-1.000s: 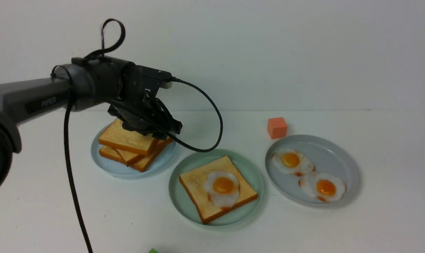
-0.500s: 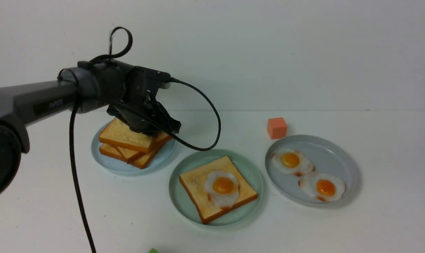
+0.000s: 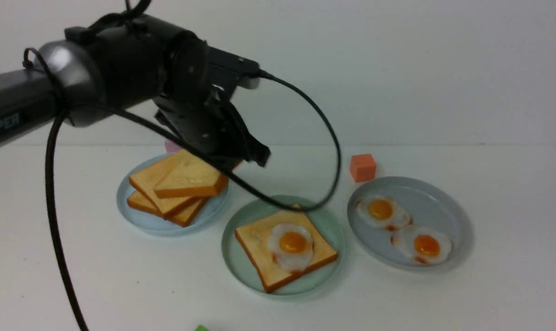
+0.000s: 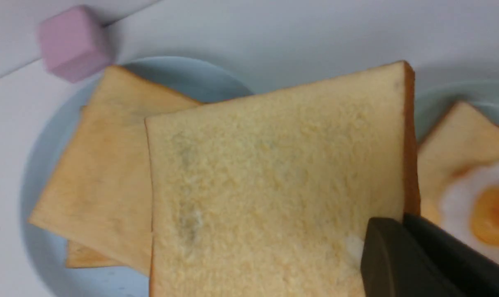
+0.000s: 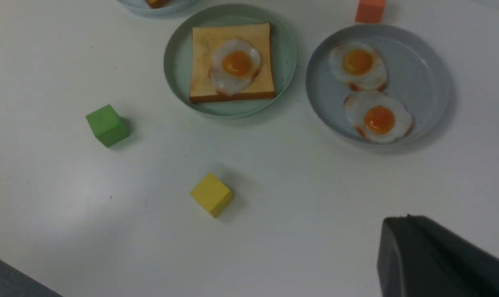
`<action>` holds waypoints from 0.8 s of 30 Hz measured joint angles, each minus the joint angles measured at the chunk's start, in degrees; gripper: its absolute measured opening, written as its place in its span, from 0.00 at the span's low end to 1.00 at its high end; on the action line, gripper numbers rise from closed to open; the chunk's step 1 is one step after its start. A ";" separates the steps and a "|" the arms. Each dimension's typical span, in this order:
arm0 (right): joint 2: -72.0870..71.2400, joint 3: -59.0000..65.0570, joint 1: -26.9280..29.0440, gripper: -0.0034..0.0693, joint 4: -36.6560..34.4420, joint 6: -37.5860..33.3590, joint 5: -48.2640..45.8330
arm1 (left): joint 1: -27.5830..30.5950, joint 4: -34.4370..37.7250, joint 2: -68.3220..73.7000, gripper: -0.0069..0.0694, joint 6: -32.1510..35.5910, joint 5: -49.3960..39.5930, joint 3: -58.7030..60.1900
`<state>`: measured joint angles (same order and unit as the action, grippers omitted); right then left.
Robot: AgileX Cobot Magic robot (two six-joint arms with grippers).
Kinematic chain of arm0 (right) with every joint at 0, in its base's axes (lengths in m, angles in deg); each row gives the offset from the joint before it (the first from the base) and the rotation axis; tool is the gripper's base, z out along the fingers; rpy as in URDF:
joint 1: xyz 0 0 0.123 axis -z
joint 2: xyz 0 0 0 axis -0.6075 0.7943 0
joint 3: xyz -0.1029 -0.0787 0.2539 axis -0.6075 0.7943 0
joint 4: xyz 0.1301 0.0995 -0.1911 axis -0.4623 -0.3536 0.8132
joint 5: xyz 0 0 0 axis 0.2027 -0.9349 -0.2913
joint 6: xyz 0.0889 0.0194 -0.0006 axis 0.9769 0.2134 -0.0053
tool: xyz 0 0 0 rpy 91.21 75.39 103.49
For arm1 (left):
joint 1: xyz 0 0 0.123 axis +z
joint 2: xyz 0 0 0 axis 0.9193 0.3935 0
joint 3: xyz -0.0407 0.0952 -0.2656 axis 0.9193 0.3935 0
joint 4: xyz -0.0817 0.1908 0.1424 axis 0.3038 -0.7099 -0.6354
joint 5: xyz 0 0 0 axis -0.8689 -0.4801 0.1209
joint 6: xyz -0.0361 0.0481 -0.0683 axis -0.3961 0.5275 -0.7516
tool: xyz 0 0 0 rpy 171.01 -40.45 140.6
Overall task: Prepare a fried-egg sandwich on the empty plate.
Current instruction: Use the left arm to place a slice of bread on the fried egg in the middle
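My left gripper (image 3: 233, 162) is shut on one edge of a golden toast slice (image 3: 190, 177), held level just above the toast stack (image 3: 165, 204). In the left wrist view the dark fingers (image 4: 398, 247) pinch the slice (image 4: 274, 185) near its crust corner. The pale mint-green plate (image 3: 241, 271) in the middle holds one toast slice (image 3: 259, 257) with a fried egg (image 3: 291, 246) on top. My right gripper (image 5: 402, 222) is shut on nothing, over bare table near the front, and does not show in the front view.
A bluish-grey plate (image 3: 135, 216) on the left carries the remaining stacked toast. Another bluish-grey plate (image 3: 452, 207) on the right holds two fried eggs. Cubes lie about: orange (image 3: 362, 167), pink (image 4: 72, 43), green (image 5: 107, 125), yellow (image 5: 211, 194).
The left gripper shut on the top toast slice and lifted it off the stack, and the arm rose and shifted a little to the right. The rest has not moved.
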<state>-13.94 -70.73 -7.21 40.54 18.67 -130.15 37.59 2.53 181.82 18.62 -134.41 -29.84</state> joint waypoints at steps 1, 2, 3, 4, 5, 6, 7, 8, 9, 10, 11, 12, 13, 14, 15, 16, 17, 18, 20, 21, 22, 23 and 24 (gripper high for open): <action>-0.95 0.00 0.00 0.07 0.29 0.00 0.00 | -3.01 0.00 -0.76 0.09 1.05 0.79 3.15; -1.78 0.00 0.00 0.07 0.43 0.00 0.00 | -5.37 0.00 -0.90 0.09 2.32 1.59 5.02; -2.03 0.00 0.00 0.07 0.48 0.00 0.00 | -5.73 -0.06 -0.89 0.09 2.78 1.80 5.74; -2.40 0.00 0.00 0.07 0.53 0.00 0.00 | -7.33 -0.36 -0.89 0.09 3.75 2.88 7.16; -3.46 0.00 0.00 0.07 0.61 0.00 -0.06 | -9.32 -1.08 -0.81 0.09 5.72 4.74 9.64; -3.68 0.00 0.00 0.07 0.61 0.00 -0.06 | -9.87 -1.35 -0.81 0.09 6.46 5.44 10.38; -4.06 0.00 0.00 0.07 0.61 0.00 -0.06 | -10.69 -1.75 -0.81 0.09 7.14 6.90 11.53; -4.29 0.00 0.00 0.07 0.61 0.00 -0.17 | -11.15 -2.10 -0.81 0.08 7.47 8.38 12.31; -4.31 0.00 0.00 0.07 0.61 0.00 -0.17 | -11.16 -2.09 -0.81 0.08 7.53 8.38 12.42; -4.40 0.00 0.00 0.07 0.61 0.00 -0.17 | -11.32 -2.30 -0.81 0.08 7.84 9.81 12.86; -4.47 0.00 0.00 0.07 0.61 0.00 -0.18 | -11.38 -2.30 -0.81 0.08 8.00 10.51 12.95; -4.47 0.00 0.00 0.07 0.61 0.00 -0.23 | -11.38 -2.34 -0.75 0.08 8.49 11.35 13.00; -4.53 0.00 0.00 0.07 0.61 0.00 -0.23 | -11.38 -2.34 -0.75 0.08 8.64 11.49 13.00; -4.59 0.00 0.00 0.07 0.61 0.00 -0.23 | -11.38 -2.42 -0.70 0.08 9.65 12.50 13.00; -4.59 0.00 0.00 0.07 0.61 0.00 -0.23 | -11.38 -2.47 -0.64 0.08 10.49 12.98 13.00; -4.63 0.00 0.00 0.07 0.61 0.00 -0.23 | -11.38 -2.23 -0.64 0.08 12.22 13.92 13.00; -4.63 0.00 0.00 0.07 0.61 0.00 -0.23 | -11.38 -1.97 -0.60 0.08 13.07 14.13 13.00; -4.63 0.00 0.00 0.07 0.61 0.00 -0.23 | -11.38 -1.47 -0.60 0.08 14.18 14.18 13.00; -4.63 0.00 0.00 0.07 0.61 0.00 -0.23 | -11.43 -0.51 -0.40 0.08 15.35 13.95 13.00; -4.63 0.00 0.00 0.07 0.61 0.05 -0.23 | -11.43 -0.06 -0.30 0.08 15.71 13.89 13.00; -4.63 0.00 0.00 0.07 0.61 0.05 -0.23 | -11.43 0.24 -0.12 0.08 16.00 13.82 13.00; -4.63 0.00 0.00 0.07 0.61 0.05 -0.23 | -11.43 0.93 0.27 0.08 16.58 13.76 13.00; -4.63 0.00 0.00 0.07 0.61 0.05 -0.23 | -11.44 1.31 0.52 0.08 16.80 13.72 13.00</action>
<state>-18.56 -70.73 -7.21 41.15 18.73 -130.38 26.14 3.84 182.35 35.41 -120.69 -16.84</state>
